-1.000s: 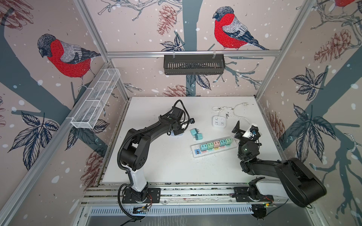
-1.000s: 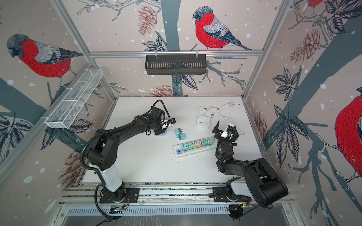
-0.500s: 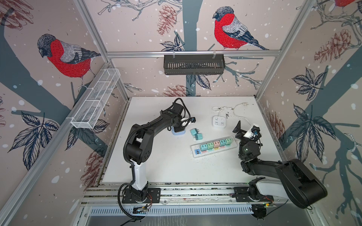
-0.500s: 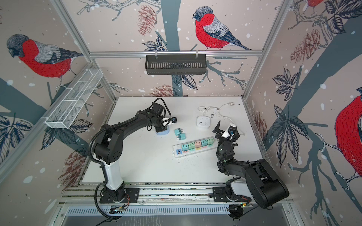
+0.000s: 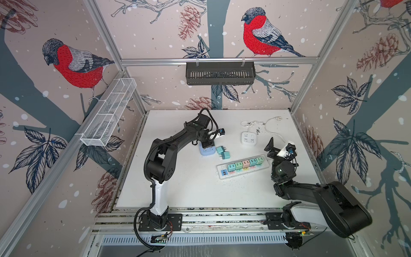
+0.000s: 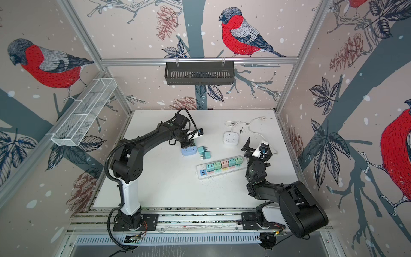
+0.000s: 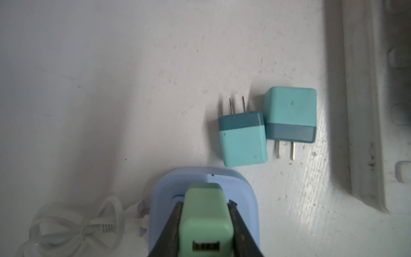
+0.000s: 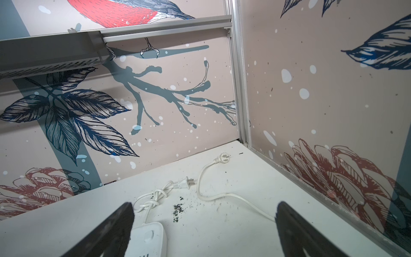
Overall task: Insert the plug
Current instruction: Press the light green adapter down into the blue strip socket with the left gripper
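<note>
From where I stand, the job on the white table (image 5: 195, 191) looks to be at the insertion itself. The right gripper (image 8: 204, 210) sits off toward the table's right edge with its jaws spread wide and empty, aimed up at the back corner, so I'd say it has no part in this. The long power strip (image 5: 242, 168) in the middle carries a row of five plugs.

The left gripper (image 7: 205, 205) is over the pale blue socket block (image 7: 245, 195), and two teal plugs (image 7: 242, 139) lie loose just beside it. The jaws pinch the sides of the green plug (image 7: 206, 224), which stands upright on the block's top face.

Its prongs are hidden, so I cannot tell whether it is seated or only resting. To my eye the next move calls for a straight downward push without tilt, then release. The plug is a small mint cube with rounded edges and a USB port in its upper face.
</note>
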{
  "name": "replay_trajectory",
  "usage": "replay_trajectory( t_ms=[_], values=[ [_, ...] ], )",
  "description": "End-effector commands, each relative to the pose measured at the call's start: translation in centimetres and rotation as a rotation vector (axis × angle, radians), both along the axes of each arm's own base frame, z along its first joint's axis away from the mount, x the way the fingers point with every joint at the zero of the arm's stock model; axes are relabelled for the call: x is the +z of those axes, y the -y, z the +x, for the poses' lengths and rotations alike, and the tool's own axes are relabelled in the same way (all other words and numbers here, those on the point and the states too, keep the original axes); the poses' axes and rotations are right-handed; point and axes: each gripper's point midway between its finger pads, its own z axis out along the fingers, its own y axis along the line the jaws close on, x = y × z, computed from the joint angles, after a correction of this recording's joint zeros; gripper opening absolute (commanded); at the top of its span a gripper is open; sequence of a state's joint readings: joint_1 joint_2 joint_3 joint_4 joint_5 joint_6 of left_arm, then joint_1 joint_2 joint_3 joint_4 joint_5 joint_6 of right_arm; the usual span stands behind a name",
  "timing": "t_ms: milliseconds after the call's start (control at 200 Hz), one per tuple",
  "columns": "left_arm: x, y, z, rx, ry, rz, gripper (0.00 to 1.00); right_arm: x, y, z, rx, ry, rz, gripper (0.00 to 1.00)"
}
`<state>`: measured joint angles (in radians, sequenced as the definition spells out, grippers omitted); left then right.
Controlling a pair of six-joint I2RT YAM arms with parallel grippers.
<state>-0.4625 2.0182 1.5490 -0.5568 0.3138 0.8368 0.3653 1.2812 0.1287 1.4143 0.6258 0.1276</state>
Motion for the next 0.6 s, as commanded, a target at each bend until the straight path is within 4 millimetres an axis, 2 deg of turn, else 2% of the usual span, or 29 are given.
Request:
replay_trajectory(
  t_ms=[0,215,370,595],
  values=[
    [-1.7,-1.2,-1.1,0.024,-0.076,0.052,0.0,0.4,0.0,-0.1,0.006,0.018,0.013,1.0],
    [-0.5,-1.7,-1.3,0.028,-0.05,0.062,0.0,0.3,0.1,0.0,0.006,0.015,0.012,1.0],
    [0.9,-1.1,-2.1,0.02,-0.052,0.049,0.0,0.3,0.0,0.0,0.008,0.016,0.015,1.0],
    [0.7,-0.6,-2.5,0.016,-0.06,0.061,0.0,0.3,0.0,0.0,0.01,0.016,0.014,1.0]
  ],
)
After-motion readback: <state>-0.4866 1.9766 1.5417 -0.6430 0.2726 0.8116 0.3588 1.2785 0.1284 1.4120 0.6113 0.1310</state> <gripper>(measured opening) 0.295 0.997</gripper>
